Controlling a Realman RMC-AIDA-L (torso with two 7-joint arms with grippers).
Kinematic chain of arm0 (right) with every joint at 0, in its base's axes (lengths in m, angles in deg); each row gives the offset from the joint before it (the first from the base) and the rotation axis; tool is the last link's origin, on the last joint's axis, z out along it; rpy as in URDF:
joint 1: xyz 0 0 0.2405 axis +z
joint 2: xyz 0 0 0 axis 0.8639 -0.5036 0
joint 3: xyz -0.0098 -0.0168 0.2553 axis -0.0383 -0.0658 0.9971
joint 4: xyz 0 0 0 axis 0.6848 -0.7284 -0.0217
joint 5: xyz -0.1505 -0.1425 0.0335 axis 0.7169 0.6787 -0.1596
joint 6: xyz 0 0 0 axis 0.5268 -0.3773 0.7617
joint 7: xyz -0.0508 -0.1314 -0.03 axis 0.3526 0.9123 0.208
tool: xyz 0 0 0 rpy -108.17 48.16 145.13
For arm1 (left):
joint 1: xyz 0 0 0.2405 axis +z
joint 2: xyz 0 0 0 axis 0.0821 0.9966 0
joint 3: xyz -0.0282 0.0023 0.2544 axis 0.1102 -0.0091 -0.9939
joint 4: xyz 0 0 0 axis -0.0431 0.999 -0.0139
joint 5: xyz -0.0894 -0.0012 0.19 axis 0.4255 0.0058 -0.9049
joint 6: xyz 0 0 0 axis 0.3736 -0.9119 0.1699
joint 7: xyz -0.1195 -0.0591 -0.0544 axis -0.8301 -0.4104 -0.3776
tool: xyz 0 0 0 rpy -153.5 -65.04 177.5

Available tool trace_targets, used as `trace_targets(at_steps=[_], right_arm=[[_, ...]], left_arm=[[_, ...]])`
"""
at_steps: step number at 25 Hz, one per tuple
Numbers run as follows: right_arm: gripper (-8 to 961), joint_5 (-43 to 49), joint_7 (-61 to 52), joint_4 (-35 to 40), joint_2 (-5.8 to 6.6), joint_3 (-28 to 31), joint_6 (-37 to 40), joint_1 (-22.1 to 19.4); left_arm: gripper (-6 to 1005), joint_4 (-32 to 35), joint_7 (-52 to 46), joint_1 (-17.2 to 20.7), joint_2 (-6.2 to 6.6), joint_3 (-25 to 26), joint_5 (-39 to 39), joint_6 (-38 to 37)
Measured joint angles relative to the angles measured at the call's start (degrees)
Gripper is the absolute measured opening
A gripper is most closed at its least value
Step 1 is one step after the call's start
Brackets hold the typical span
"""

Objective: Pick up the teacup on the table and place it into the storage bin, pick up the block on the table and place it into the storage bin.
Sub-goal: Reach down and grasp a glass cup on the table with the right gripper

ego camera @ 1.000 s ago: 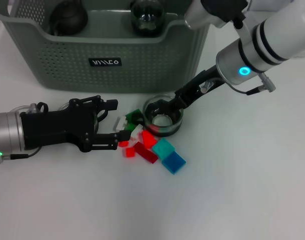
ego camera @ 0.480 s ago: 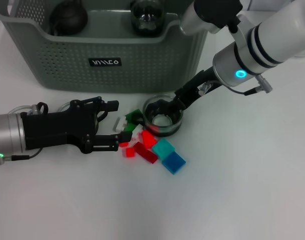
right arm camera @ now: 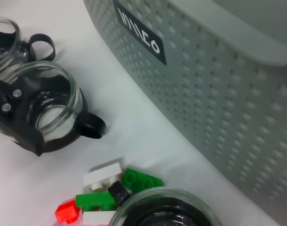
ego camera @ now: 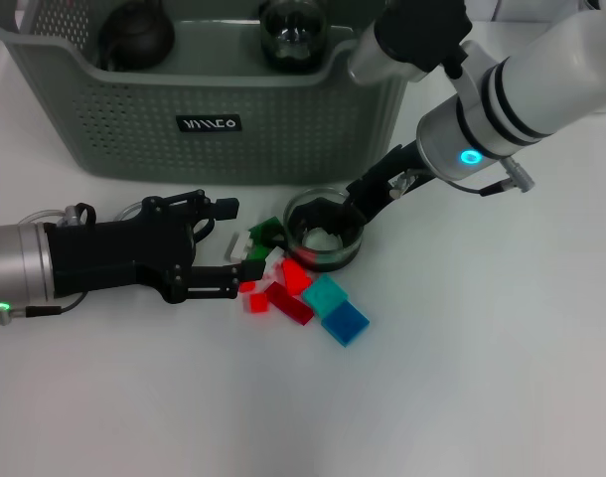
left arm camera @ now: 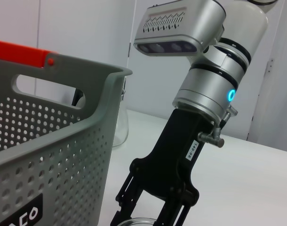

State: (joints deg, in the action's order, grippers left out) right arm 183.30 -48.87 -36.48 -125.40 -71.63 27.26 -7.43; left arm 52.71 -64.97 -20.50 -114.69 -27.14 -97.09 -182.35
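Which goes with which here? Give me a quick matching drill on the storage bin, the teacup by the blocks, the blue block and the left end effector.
1 storage bin
2 teacup
3 blue block
4 left end effector

a right end effector at its rim
b nearest the robot in the pile
c open beside the blocks
d holds two dark glass vessels

Pairs: 1-d, 2-a, 3-b, 4-c

The right arm [ego camera: 522, 89] was white with black bands, a silver wrist with a glowing cyan ring, and a black gripper [ego camera: 348, 204]. The left arm [ego camera: 15, 273] was silver, green-lit, ending in a black, cabled gripper [ego camera: 233, 238].
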Motion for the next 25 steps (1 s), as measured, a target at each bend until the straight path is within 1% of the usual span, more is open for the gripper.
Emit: trace_targets(at_steps=[2,7,21,25], right_arm=[[669,-1.3,0.0,-0.1,0.00,-1.7,-0.8,0.0],[669,-1.9,0.0,-0.3,0.00,-3.1,-1.6,-0.1],[667,-1.9,-0.2,-0.8,0.01,-3.3,-2.1,-0.3],[513,-1.9,-0.3,-0.9,0.01,-3.5,-1.7,-0.3]], left_arm=[[857,0.0,0.0,0.0,0.00,0.0,0.0,0.0],[858,0.0,0.1,0.2,0.02,0.0,0.0,0.0],[858,0.0,0.1,0.3,0.02,0.0,0.0,0.0],[858,0.0,0.1,0.3,0.02,0.0,0.0,0.0]])
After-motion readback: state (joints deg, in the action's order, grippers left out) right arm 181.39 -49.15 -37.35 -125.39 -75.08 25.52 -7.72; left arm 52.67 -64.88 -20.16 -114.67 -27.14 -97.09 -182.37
